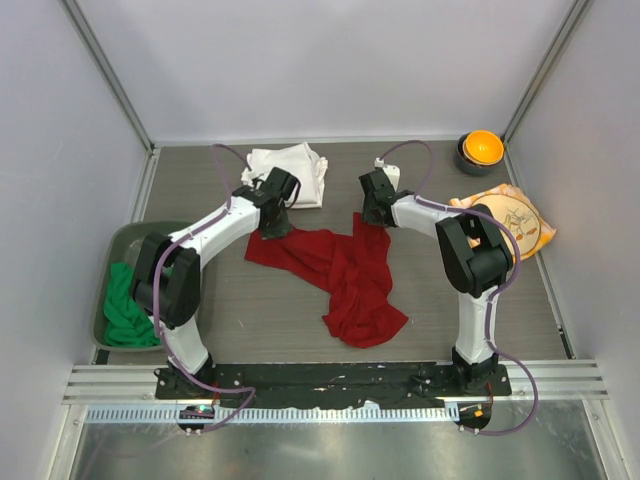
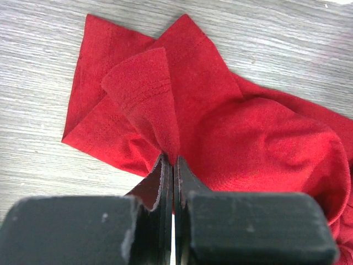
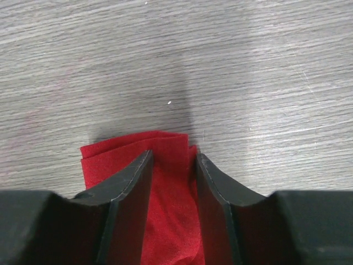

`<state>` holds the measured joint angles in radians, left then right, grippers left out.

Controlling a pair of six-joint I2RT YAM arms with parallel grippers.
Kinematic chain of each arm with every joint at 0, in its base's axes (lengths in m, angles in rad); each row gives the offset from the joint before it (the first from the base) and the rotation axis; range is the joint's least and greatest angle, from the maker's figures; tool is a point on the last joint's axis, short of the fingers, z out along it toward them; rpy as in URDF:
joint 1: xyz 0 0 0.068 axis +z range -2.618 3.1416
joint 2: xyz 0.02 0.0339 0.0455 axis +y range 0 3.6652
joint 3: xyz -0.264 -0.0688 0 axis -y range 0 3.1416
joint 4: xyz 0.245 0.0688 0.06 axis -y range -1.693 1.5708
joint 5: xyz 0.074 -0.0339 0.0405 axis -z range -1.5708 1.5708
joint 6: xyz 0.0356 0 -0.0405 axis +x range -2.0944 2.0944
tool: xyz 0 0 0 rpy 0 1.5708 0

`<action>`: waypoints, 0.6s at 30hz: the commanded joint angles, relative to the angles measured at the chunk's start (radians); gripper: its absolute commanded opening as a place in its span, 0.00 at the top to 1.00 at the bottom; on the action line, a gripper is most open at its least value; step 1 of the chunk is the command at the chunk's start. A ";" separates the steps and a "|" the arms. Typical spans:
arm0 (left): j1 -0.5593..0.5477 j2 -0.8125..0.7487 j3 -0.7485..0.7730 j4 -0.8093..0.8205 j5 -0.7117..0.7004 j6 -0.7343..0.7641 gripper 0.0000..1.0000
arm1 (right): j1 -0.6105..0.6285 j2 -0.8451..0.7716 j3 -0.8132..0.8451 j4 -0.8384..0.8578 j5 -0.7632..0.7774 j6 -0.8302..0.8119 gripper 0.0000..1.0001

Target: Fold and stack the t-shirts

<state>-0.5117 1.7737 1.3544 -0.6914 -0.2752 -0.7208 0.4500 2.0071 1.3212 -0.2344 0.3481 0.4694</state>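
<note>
The red t-shirt [image 1: 345, 275] lies crumpled in the middle of the table. My left gripper [image 1: 272, 228] is at its far left corner, shut on a raised fold of red cloth [image 2: 149, 105]. My right gripper [image 1: 372, 218] is at the shirt's far right tip. Its jaws are partly open and straddle a bunched fold of the red cloth [image 3: 172, 182], whose edge lies on the table. The white t-shirt [image 1: 295, 170] lies folded behind the left gripper. The green t-shirt [image 1: 125, 310] sits in a grey bin [image 1: 125, 240] at the left.
An orange patterned cloth [image 1: 512, 222] lies at the right edge. A dark bowl holding an orange bowl [image 1: 481, 150] stands in the far right corner. White walls close in three sides of the table.
</note>
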 commanded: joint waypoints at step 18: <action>0.025 -0.308 0.156 -0.138 -0.048 0.015 1.00 | 0.047 -0.525 -0.039 -0.082 0.187 -0.067 0.99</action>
<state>-0.4980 1.6539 1.3811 -0.7628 -0.2718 -0.7246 0.4629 1.8000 1.2842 -0.3325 0.4526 0.4419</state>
